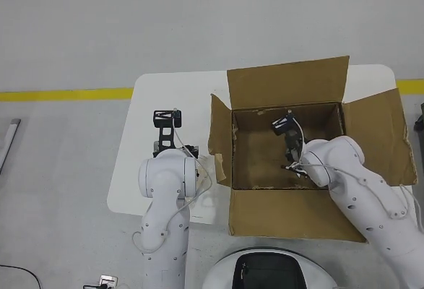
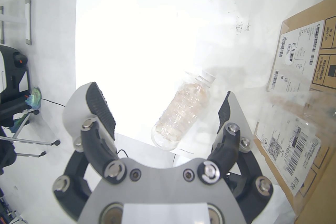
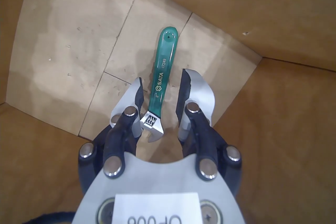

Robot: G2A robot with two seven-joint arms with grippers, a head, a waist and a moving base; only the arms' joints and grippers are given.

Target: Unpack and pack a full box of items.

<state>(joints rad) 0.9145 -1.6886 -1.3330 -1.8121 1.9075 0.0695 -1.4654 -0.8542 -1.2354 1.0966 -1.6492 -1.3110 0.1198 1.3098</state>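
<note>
A: Surroundings?
B: White table [image 1: 125, 180]; yellow floor line [image 1: 53, 94] is seen past its left and right edges. The labelled box wall is just right of the left gripper [image 2: 160, 92].
A: Box contents?
B: Cardboard box [image 1: 374, 137], flaps folded out, on the table's right half. One adjustable wrench [image 3: 161, 72] is laid flat inside: green handle, steel head.
A: Grippers?
B: Right gripper [image 3: 162, 76] is positioned inside, fingers spread either side of the wrench, nothing clamped. Left gripper is released above a clear, white-capped bottle [image 2: 181, 114] laid on the table.
</note>
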